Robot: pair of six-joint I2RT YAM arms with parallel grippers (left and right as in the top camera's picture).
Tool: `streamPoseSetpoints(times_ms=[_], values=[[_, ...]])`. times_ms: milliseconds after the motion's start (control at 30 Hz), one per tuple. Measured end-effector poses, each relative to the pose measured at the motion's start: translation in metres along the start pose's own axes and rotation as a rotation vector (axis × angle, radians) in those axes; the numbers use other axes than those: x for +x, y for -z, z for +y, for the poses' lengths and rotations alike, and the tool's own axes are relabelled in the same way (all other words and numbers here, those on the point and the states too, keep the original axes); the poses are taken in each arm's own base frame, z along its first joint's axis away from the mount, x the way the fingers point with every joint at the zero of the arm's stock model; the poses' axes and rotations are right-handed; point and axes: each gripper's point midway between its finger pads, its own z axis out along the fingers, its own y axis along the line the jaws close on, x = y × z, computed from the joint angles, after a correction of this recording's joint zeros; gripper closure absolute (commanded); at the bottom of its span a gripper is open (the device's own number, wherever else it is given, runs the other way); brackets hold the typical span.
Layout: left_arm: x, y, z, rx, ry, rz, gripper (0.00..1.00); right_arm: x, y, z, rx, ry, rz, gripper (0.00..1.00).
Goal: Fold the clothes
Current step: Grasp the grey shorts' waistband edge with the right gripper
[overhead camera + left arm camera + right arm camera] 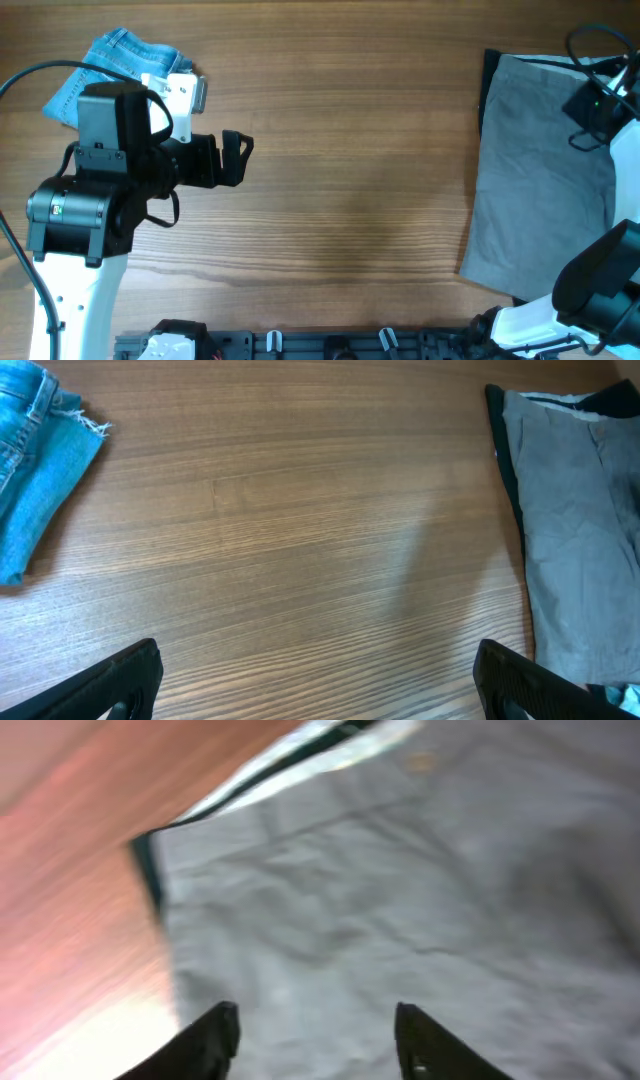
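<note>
The fold looks barely begun. The grey shorts [540, 170] lie spread flat at the right end of the counter [340, 220], on top of a black garment [488, 85] whose edge shows along their left side, and no doubled layer is visible. The right fingers [212, 1038] are spread over the grey cloth near its pale upper edge and pinch nothing, so the step in hand is probably the reach for a new hold. The left fingers [120, 682] are spread wide too and empty, over bare wood well apart from the grey shorts and nearer the blue denim shorts [115, 60] at the far left. The next move, I judge, calls for the right fingers to close on one edge or corner and take the grey layer alone, not the black one beneath. The right wrist view is blurred, but those fingers are above the fabric, not touching it. Overhead, the shorts' right side runs under the right arm and out of frame, and no waist button shows.
</note>
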Motion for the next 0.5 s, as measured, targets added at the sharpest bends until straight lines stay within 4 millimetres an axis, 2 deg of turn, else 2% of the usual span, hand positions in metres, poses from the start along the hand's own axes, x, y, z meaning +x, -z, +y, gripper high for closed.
streamPoseSetpoints(times_ms=[133,300,433,500], values=[[0.000,0.000,0.000,0.000,0.000,0.000,0.00,0.011,-0.020,0.028,-0.070,0.049,0.036,0.30],[0.000,0.000,0.000,-0.001,0.000,0.000,0.00,0.050,-0.064,0.059,-0.077,0.126,0.137,0.23],[0.000,0.000,0.001,-0.004,0.000,-0.002,0.00,0.082,-0.091,0.075,-0.023,0.202,0.193,0.23],[-0.001,0.000,0.001,-0.004,-0.001,-0.003,0.00,0.095,-0.101,0.079,0.023,0.242,0.205,0.26]])
